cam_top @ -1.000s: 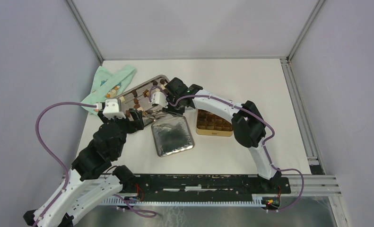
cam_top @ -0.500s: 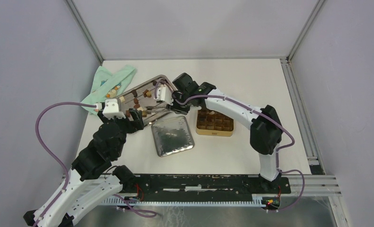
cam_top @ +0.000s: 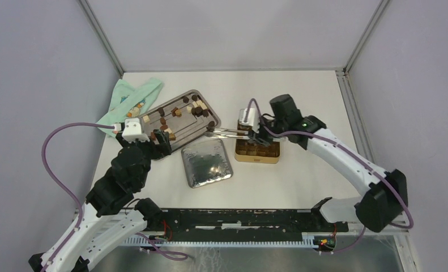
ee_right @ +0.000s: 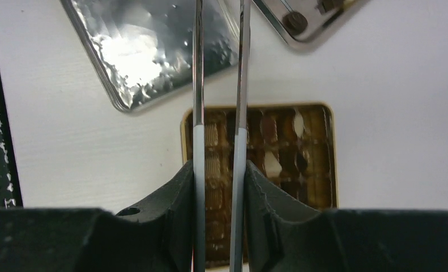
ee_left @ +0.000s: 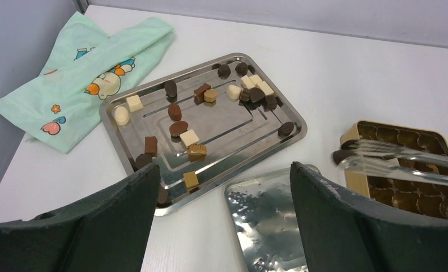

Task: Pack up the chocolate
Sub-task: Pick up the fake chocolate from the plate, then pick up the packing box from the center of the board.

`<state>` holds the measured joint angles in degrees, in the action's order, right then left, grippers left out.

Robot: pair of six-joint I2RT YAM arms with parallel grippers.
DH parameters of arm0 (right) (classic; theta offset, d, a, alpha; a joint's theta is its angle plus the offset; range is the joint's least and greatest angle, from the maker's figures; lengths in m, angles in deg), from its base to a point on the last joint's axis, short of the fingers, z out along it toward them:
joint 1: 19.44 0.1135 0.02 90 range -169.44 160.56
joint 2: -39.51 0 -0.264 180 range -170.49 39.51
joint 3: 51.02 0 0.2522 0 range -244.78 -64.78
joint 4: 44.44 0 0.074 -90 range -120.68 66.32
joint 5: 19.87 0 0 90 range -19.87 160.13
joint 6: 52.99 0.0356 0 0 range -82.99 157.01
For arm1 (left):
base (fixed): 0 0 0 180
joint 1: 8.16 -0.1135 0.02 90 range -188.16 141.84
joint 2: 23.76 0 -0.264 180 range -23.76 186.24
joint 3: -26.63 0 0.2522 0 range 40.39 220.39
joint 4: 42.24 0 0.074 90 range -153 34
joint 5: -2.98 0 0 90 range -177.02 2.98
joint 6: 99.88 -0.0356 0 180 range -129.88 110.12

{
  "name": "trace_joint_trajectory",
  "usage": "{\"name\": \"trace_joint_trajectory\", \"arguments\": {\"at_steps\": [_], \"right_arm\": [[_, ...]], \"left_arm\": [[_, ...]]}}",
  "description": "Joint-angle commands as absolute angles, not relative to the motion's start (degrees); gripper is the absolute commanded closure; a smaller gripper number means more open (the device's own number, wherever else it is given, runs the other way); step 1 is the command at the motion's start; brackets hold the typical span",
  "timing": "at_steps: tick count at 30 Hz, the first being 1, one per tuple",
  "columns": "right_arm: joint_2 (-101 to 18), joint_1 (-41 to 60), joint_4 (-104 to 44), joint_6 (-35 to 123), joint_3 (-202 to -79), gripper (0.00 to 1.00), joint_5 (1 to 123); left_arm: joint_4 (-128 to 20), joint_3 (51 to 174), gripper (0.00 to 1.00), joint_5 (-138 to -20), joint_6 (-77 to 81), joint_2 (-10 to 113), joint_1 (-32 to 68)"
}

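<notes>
My right gripper (ee_right: 218, 195) is clamped on metal tongs (cam_top: 226, 132) that reach out over the gold tin (cam_top: 257, 159). My left gripper (ee_left: 224, 170) stands wide apart, holding nothing, above the steel tray's (ee_left: 111, 122) near corner. The chocolate (ee_left: 188, 137) lies scattered on that tray; a few pieces sit in the tin.

Brown and cream chocolate pieces (ee_left: 178, 128) lie on a rectangular steel tray (ee_left: 221, 122). A square gold tin (cam_top: 257, 159) sits at its four o'clock.

Right gripper (cam_top: 254, 135) carried tongs (cam_top: 227, 133) off steel tray (cam_top: 187, 122), swinging rightward; ended above gold tin (cam_top: 257, 160); arm drawn back and raised.
</notes>
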<state>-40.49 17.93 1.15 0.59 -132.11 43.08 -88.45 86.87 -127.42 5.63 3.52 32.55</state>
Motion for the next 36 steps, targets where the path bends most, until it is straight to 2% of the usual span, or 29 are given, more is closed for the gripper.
{"name": "trace_joint_trajectory", "arguments": {"at_steps": [1,9,13,21,27,32,36], "right_arm": [[-30.0,8.6,-3.8,-1.0,-124.3,1.00,34.8],[-18.4,-14.9,-5.3,1.0,-111.8,1.00,23.9],[-16.4,-21.7,-4.0,1.1,-109.8,1.00,23.2],[-17.2,-23.2,-2.9,0.5,-108.5,1.00,26.4],[-16.6,-23.2,-4.2,2.0,-108.1,1.00,28.9],[-16.2,-23.2,-4.5,2.7,-108.1,1.00,29.3],[-16.2,-23.2,-4.4,2.9,-108.2,1.00,29.4]], "left_arm": [[-86.1,86.6,0.10,-128.1,3.5,3.4,31.9],[-86.3,86.5,0.09,-128.4,3.5,6.0,31.8],[-86.3,86.5,0.09,-127.6,3.3,7.9,31.8],[-85.8,86.3,0.09,-122.6,2.8,13.2,31.7],[-81.1,89.3,0.08,-95.8,13.7,25.0,31.8],[-64.8,86.9,0.14,-81.0,28.1,36.0,32.3],[-61.5,91.3,0.24,-85.3,29.8,47.7,34.2]]}}
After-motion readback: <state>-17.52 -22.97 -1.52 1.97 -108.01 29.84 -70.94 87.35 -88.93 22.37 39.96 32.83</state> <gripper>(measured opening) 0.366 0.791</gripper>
